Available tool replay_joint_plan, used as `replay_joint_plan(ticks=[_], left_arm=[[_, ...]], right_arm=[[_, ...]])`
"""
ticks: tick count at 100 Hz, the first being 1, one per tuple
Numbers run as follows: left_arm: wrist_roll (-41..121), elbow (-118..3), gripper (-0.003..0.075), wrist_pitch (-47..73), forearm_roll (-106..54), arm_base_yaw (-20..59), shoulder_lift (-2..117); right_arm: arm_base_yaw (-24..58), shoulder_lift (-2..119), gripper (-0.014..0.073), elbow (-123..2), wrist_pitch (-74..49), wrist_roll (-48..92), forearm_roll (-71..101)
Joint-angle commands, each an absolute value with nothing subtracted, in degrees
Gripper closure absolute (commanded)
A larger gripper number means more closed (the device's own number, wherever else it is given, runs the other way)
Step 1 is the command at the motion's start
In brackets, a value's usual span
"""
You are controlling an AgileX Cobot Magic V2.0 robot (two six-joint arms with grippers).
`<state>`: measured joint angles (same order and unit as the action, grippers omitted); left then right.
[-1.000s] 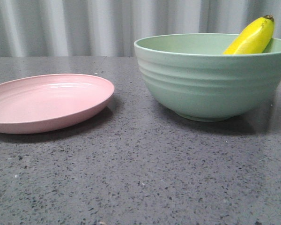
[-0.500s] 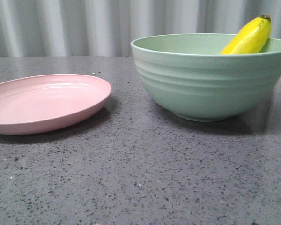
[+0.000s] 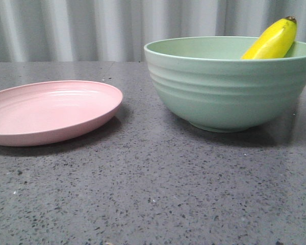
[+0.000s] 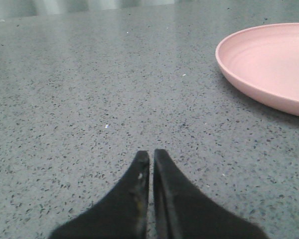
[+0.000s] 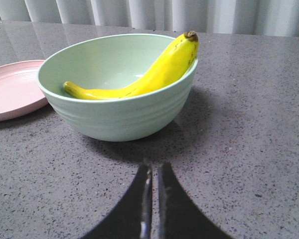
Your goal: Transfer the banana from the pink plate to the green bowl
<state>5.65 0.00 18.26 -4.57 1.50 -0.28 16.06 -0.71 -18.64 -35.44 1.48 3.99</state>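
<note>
low front view, wrist views share pink plate point(image 4: 269, 64)

Work surface: dark grey stone-look table point(image 3: 153, 194), speckled with fine black and white flecks, slightly glossy. Soft pale reflections show on it toward the far edge in the left wrist view; a faint lighter streak crosses the near right part in the front view.

Backdrop: pale grey-white curtain point(image 3: 92, 30) hanging in vertical folds directly behind the table's far edge, spanning the full width of the front view.

Light: diffuse, even; shadows soft-edged.
</note>
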Motion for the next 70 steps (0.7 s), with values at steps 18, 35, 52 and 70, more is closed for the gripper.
replay_joint_plan(ticks=[18,35,52,70], left_arm=[[5.00,0.64,0.0741,14.72,-4.61,1.40,-1.81],[5.00,0.64,0.0741,14.72,-4.61,1.40,-1.81],[5.00,0.64,0.0741,14.72,-4.61,1.40,-1.81],[5.00,0.64,0.0741,14.72,-4.61,1.40,-1.81]], right_arm=[[15.97,-1.45,0.0665,-19.98,-31.36,1.92,4.14],[15.97,-1.45,0.0665,-19.98,-31.36,1.92,4.14],[15.97,-1.45,0.0665,-19.98,-31.36,1.92,3.86],[15.53,-1.45,0.0665,-17.49,-25.87,1.92,3.48]])
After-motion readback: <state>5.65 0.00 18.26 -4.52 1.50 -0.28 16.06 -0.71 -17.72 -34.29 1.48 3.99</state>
